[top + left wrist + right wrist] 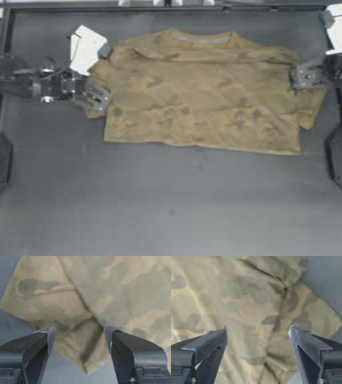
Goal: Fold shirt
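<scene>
The tan, blotch-patterned shirt (204,95) lies spread on the dark table, pale grey neckband (200,39) at the far edge, hem toward the near side. My left gripper (97,97) hovers at the shirt's left sleeve, jaws open, with the sleeve's folded edge (83,348) lying between the fingertips. My right gripper (300,77) is over the right sleeve and shoulder, also open, with the cloth (258,318) beneath and between its jaws. Neither gripper holds the fabric.
White arm parts (85,49) stand at the shirt's upper left, and another white part (334,27) sits at the top right corner. Bare dark table (167,205) stretches across the near half.
</scene>
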